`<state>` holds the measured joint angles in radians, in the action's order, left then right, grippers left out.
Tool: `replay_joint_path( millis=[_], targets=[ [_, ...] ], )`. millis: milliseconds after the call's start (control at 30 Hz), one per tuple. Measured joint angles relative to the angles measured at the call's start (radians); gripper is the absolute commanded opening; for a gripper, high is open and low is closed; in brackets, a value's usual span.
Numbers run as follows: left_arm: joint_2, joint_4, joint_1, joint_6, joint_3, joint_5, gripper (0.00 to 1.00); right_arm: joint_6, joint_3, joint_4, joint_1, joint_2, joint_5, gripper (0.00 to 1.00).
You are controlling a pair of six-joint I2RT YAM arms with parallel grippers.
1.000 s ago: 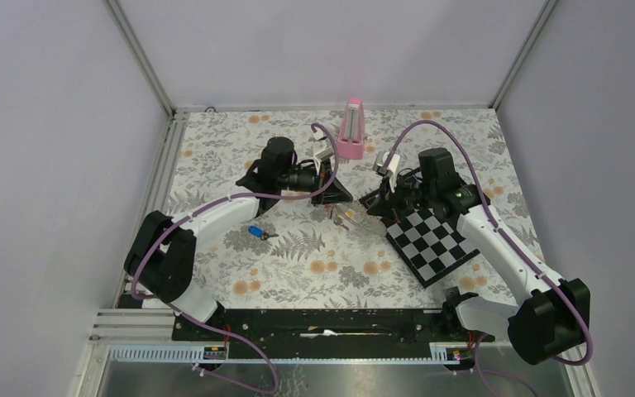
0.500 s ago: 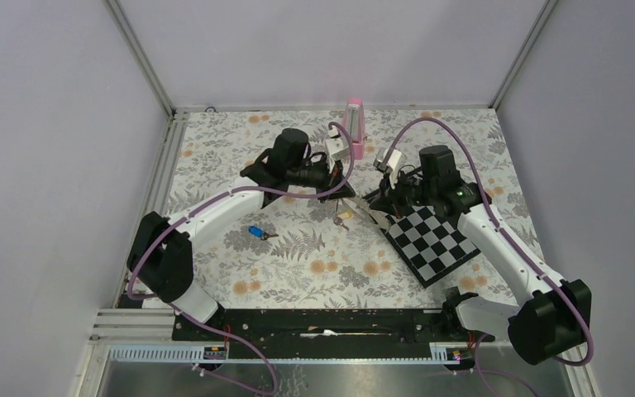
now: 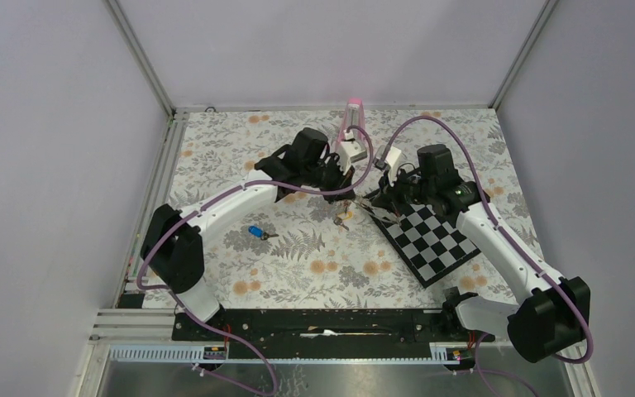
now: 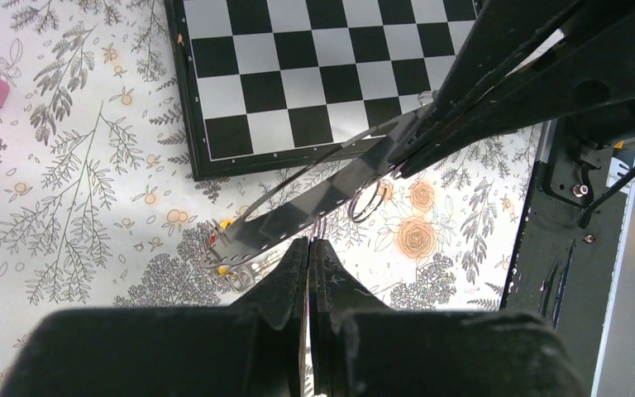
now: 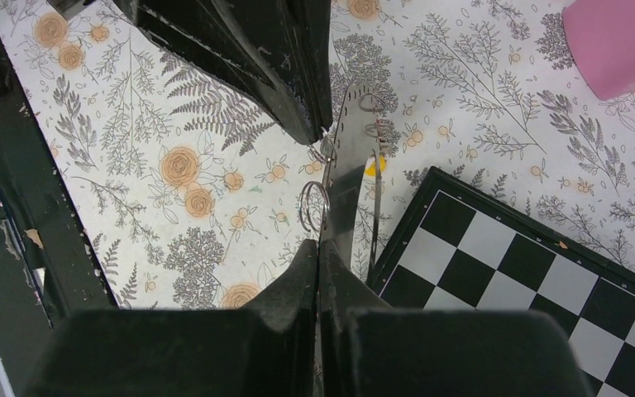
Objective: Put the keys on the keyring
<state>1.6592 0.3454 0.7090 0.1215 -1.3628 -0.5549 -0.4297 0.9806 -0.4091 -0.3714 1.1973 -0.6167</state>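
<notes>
The keyring's grey-black strap [image 4: 298, 217] is stretched in the air between both grippers. My left gripper [image 4: 309, 241] is shut on a thin silver ring at the strap's edge; in the top view it [image 3: 345, 195] is just left of the chessboard. My right gripper [image 5: 317, 245] is shut on the strap [image 5: 343, 186], with a loose silver ring [image 5: 314, 207] hanging beside it. A yellow key [image 5: 373, 165] lies on the cloth under the strap's far end near a small red piece [image 4: 213, 240]. The blue key [image 3: 255, 231] lies on the cloth, far left of both grippers.
A black-and-white chessboard [image 3: 434, 240] lies under the right arm. A pink block [image 3: 352, 124] stands at the back, just behind the left wrist. The black base rail [image 3: 331, 322] runs along the near edge. The table has a flowered cloth.
My left arm has swung right and toward the back, bringing its wrist up by the pink block. The strap is still up off the cloth. The right arm has hardly moved.
</notes>
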Motion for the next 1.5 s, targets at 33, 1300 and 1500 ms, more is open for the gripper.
replay_joint_path(
  millis=[33, 1300, 1500],
  targets=[
    [0.002, 0.006, 0.002, 0.001, -0.002, 0.005, 0.0, 0.002, 0.0, 0.0, 0.0, 0.0, 0.001, 0.0],
    [0.111, 0.137, 0.037, -0.078, -0.157, 0.174, 0.0, 0.023, 0.0, 0.055, -0.013, 0.007, 0.041, 0.0],
    [0.111, 0.137, 0.037, -0.072, -0.157, 0.179, 0.0, 0.024, 0.0, 0.056, -0.013, 0.013, 0.049, 0.0]
  ],
)
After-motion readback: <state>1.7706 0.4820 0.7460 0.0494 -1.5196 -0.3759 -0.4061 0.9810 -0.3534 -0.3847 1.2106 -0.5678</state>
